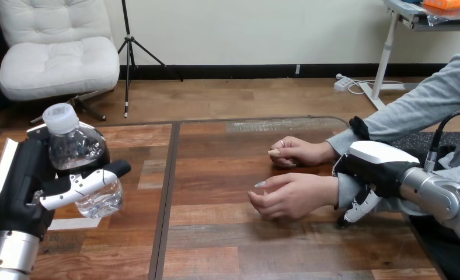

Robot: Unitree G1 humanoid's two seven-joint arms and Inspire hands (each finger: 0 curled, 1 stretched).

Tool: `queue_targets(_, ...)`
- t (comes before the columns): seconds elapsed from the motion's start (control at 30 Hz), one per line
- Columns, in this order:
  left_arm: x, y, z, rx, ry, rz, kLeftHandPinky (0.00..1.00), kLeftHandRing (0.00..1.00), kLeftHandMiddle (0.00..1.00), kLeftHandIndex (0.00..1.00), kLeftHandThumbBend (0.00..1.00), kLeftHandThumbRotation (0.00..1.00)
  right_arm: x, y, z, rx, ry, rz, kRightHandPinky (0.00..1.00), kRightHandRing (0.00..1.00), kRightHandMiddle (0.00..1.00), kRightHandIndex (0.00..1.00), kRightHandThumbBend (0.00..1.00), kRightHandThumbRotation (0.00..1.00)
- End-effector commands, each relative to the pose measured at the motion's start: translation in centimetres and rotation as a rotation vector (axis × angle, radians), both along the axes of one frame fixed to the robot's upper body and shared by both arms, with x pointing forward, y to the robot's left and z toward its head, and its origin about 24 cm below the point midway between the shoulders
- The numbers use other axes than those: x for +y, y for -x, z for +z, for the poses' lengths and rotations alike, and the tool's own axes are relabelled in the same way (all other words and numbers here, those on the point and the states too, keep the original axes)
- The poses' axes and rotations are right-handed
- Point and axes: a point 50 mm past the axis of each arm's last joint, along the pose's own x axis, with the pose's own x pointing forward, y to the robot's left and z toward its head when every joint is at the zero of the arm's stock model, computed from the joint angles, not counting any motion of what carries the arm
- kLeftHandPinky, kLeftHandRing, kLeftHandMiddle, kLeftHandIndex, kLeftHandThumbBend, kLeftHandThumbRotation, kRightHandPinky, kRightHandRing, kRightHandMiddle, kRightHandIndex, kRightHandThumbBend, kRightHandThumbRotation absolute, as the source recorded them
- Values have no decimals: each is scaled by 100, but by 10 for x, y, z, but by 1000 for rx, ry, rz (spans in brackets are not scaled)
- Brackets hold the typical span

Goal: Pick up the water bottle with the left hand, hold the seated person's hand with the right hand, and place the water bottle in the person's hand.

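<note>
The wooden table (227, 245) is made of brown planks, split by a dark seam (168, 192) that runs from its far edge to the near one. Right of the seam, both of the person's hands rest on the boards: the nearer hand (292, 195) is loosely curled, and the farther hand (298, 153) lies just beyond it. Left of the seam, a white strip (70, 224) lies flat on the wood.

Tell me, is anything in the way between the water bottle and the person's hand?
Nothing visible is. The left hand holds the water bottle at the table's left, and just wooden table lies between it and the person's nearer hand. The person's farther hand rests behind that one, off the path.
</note>
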Motion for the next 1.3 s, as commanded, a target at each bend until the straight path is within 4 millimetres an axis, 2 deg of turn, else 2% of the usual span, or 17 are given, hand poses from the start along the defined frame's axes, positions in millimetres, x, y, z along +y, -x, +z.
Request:
queue_targets(0.0,-5,-8,27,-127,-9,-18,27,33,38,39,65,0,7,-12,21,-99,-61,12,29,34,40,42,76,0)
queue_targets(0.53,-5,-7,26,-131,-19,-18,26,33,37,39,65,0,7,-13,23,-112,-73,-3,30,35,41,43,77,0)
queue_targets(1.27,-4,-7,25,-123,-15,-12,27,33,38,39,65,0,6,-13,23,-116,-44,-1,38,42,47,50,71,0)
